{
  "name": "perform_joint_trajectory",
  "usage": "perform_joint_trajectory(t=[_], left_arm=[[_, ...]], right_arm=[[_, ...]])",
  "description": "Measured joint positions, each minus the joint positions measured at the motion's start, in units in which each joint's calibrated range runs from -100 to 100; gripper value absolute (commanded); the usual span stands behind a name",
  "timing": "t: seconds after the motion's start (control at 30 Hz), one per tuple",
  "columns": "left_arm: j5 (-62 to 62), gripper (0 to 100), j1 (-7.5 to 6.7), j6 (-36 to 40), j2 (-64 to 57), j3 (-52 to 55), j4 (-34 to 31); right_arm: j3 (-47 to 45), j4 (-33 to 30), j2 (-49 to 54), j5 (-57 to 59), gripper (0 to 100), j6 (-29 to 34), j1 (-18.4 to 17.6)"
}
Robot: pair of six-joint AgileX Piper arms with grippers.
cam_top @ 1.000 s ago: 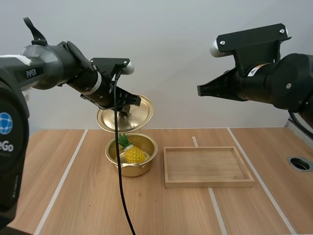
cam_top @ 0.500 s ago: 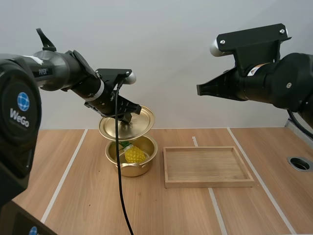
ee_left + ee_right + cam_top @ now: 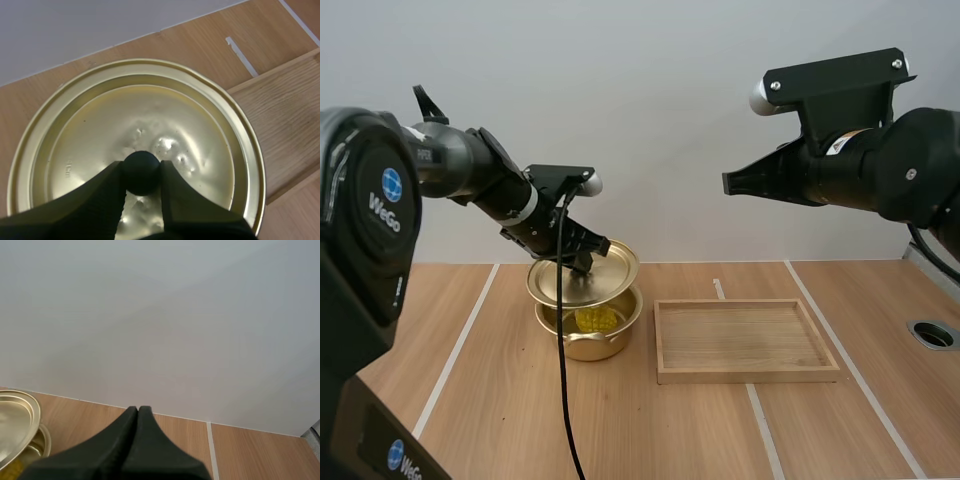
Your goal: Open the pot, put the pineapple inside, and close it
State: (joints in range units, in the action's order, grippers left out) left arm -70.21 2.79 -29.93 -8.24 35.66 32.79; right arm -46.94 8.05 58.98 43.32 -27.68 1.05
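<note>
A gold pot (image 3: 588,341) stands on the table left of centre, and the yellow pineapple (image 3: 595,319) lies inside it. My left gripper (image 3: 582,260) is shut on the black knob (image 3: 140,171) of the gold lid (image 3: 584,273) (image 3: 135,125). The lid hangs tilted just over the pot's rim and covers most of the opening. High at the right, my right gripper (image 3: 728,184) (image 3: 138,411) is shut on nothing, far from the pot. The lid (image 3: 14,420) and the pot's rim (image 3: 39,441) show beside its tips.
A wooden tray (image 3: 745,340) (image 3: 285,125) lies just right of the pot, with nothing in it. White lines run across the tabletop. A round grey hole (image 3: 933,334) sits near the table's right edge.
My left gripper has carried the lid down and forward, from higher above the pot to just above its rim. The pineapple's green top is now covered. The right arm has stayed still.
</note>
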Motion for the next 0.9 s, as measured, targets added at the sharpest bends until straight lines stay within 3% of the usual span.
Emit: perform_joint_trajectory(t=[0.7,0.9], left_arm=[[6.02,0,0.0,-6.64,3.85,5.39,4.85],[8.24,0,-1.81,-7.67,4.63,5.39,5.24]], right_arm=[[0.0,0.0,0.0,2.12,0,0.0,0.0],[0.0,0.0,0.0,2.12,0,0.0,0.0]])
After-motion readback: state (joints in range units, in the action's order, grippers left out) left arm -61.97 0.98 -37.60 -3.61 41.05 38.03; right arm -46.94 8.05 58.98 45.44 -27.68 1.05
